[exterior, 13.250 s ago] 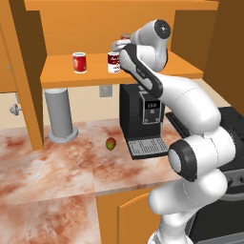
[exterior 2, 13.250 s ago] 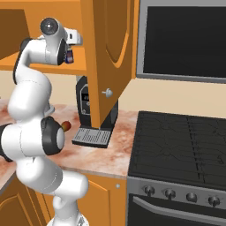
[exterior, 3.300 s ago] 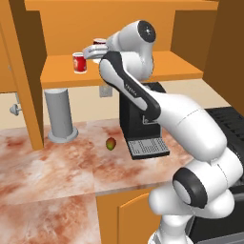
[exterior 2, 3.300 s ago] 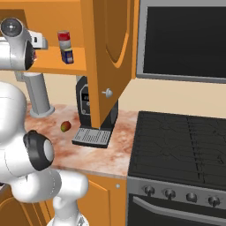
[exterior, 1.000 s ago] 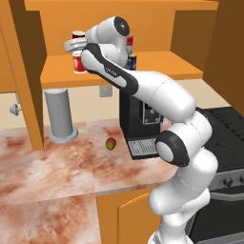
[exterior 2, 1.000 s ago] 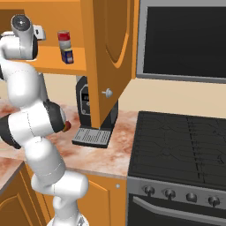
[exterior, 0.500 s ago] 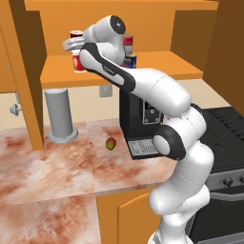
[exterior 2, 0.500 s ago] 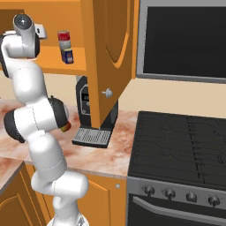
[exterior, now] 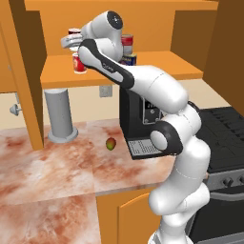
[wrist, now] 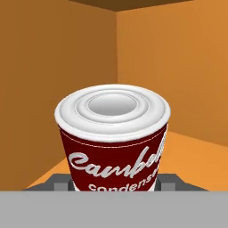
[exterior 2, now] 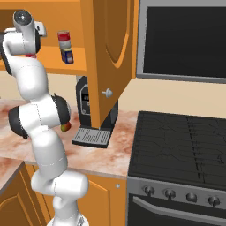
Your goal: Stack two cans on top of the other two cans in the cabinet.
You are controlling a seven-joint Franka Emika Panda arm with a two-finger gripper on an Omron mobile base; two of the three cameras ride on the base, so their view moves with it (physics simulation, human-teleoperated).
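Left base view: my claw gripping dark red can with white lid, holding it directly above bright red can standing on orange-brown wooden cabinet shelf. Red can sitting on squat dark blue can further right.

Right base view: same stacked pair standing on shelf, beside my arm.

Hand view: dark red can with white script sitting between my fingertips, upright, cabinet corner behind.

soup can: base hidden behind grey gripper body | bright red can: top hidden behind gripper
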